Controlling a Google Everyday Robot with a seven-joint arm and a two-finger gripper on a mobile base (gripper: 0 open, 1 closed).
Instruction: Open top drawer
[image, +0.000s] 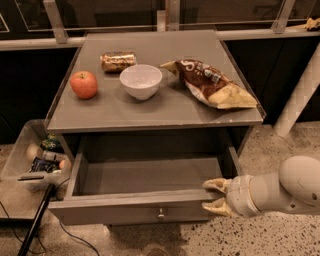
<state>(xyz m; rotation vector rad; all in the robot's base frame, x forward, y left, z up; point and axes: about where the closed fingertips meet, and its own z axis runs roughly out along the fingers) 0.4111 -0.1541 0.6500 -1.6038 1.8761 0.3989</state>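
Grey cabinet (165, 107) against dark wall, speckled floor around. Top drawer (125, 212) pulled well out under cabinet top, shallow grey box open to view. Pale robot arm (290, 187) comes in from right. Clear bin (20, 155) with small items on floor at left. On cabinet top: chip bag (212, 85) right, white bowl (141, 81) centre, apple (84, 84) left, gold drink can (118, 61) behind bowl. Gripper (214, 196) at right end of drawer front, fingers spread wide, one by upper edge, one by lower; contact unclear. Small round knob (161, 215) at front centre
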